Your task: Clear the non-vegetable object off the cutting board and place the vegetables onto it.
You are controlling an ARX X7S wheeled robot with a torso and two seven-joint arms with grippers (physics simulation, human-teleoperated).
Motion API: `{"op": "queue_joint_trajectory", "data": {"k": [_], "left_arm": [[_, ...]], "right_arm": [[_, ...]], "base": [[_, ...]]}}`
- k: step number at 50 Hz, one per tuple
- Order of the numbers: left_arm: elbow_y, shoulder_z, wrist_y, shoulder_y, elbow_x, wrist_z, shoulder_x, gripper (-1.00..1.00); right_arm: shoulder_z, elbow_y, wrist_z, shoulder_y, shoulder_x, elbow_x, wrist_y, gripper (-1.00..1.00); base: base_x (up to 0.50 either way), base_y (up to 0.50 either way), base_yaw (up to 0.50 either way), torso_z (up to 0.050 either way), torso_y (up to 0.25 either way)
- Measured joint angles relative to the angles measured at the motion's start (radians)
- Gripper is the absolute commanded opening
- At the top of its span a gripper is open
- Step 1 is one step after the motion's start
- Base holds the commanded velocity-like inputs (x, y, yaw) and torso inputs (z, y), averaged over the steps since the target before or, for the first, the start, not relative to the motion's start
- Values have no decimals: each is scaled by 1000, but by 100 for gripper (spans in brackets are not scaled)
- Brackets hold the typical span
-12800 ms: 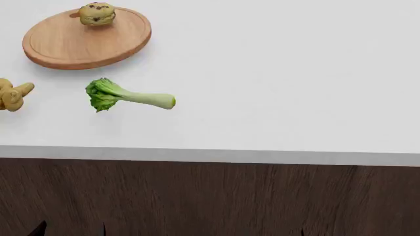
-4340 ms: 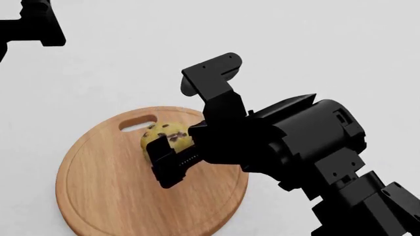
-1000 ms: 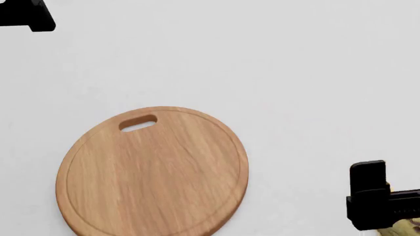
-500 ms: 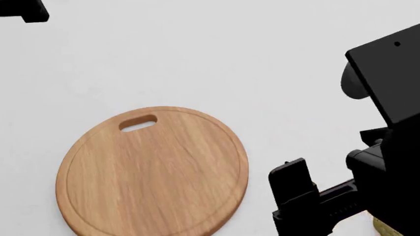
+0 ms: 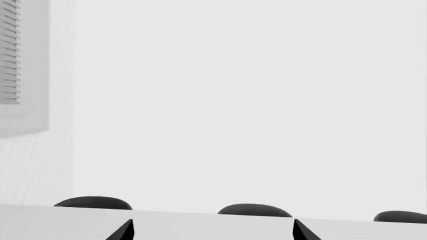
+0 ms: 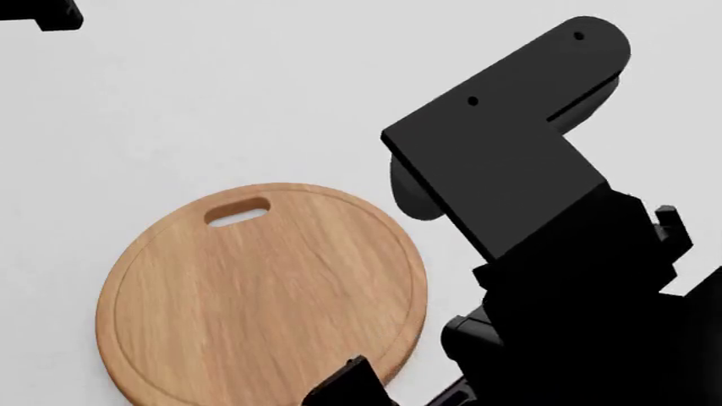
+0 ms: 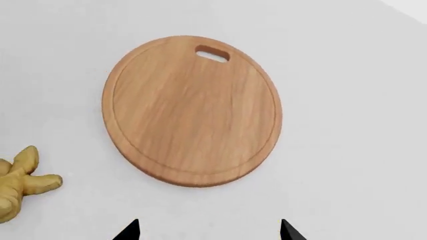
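Right gripper [image 7: 208, 231], seemingly open, overlooks bare cutting board [image 7: 192, 107].

Our right arm [image 6: 542, 254]: matte black, blocky housings; flat angular bracket with rounded end toward 1 o'clock, two small screw holes and narrow slot in its face; grey rounded piece under bracket edge. Our right gripper [image 7: 208, 231]: two black pointed fingertips. Our left gripper [image 5: 212, 231]: same black pointed tips. Our left arm [image 6: 40, 13]: black block at 11 o'clock.

I find no writing anywhere I look. No label, brand, number or sign can be read.
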Motion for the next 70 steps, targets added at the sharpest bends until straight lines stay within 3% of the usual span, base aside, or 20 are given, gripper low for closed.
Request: {"op": "queue_joint_trajectory", "data": {"k": [33,70], "left_arm": [[4,2,10,5,-6,-5,-8,100],[2,8,19,9,-10,-11,-15,100]], "right_arm": [[-194,-86,27,130,-51,209,-77,100],[-259,-226,-40,59,40,173,-143,100]], "base": [[0,0,0,0,0],[0,0,0,0,0]]}}
